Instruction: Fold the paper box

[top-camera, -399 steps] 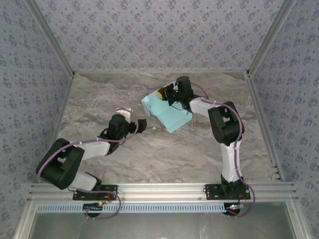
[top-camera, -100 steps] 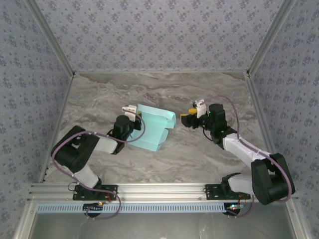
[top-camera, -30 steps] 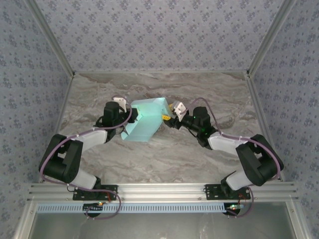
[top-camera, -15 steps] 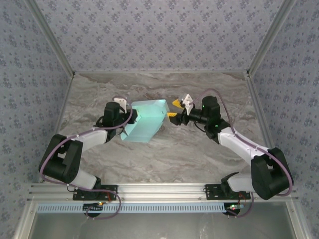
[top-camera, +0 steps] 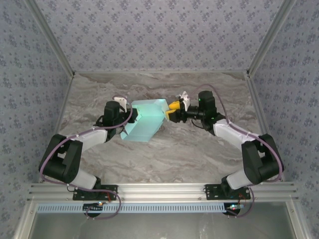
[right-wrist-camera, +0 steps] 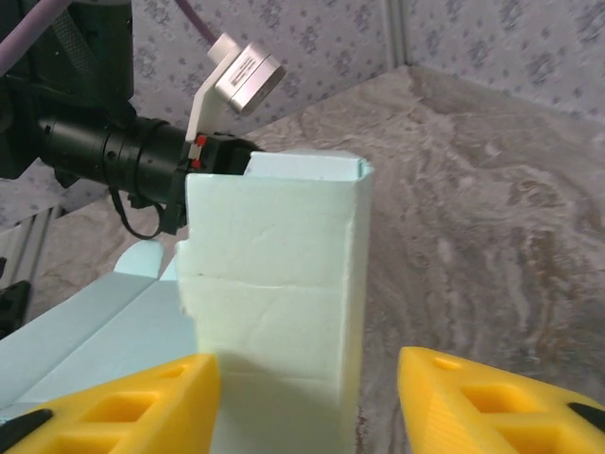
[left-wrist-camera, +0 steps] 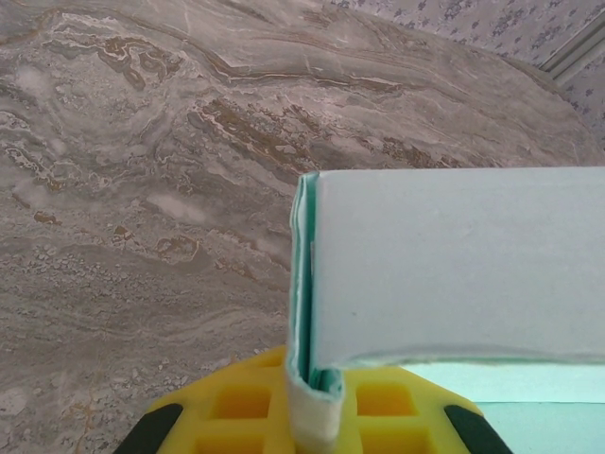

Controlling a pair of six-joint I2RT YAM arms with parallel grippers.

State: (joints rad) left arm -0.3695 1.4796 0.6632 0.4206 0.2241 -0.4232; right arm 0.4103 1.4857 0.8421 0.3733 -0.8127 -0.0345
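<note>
The paper box (top-camera: 144,123) is pale aqua card, partly folded, standing tilted on the marble table between the two arms. My left gripper (top-camera: 130,115) is at its left side. In the left wrist view that gripper (left-wrist-camera: 317,416) is shut on a doubled edge of the box (left-wrist-camera: 454,265), pinched between the yellow fingers (left-wrist-camera: 236,407). My right gripper (top-camera: 168,110) is at the box's right end. In the right wrist view it (right-wrist-camera: 307,407) is open astride an upright end wall of the box (right-wrist-camera: 274,274). Its left finger (right-wrist-camera: 123,407) is against the wall and its right finger (right-wrist-camera: 492,402) stands apart.
The grey marble table (top-camera: 164,154) has free room in front of and behind the box. Patterned walls close in the back and both sides. An aluminium rail (top-camera: 159,189) runs along the near edge by the arm bases.
My right gripper drew back from the box half a second ago and has come forward to its right end again, jaws narrower. The left gripper and box have stayed put.
</note>
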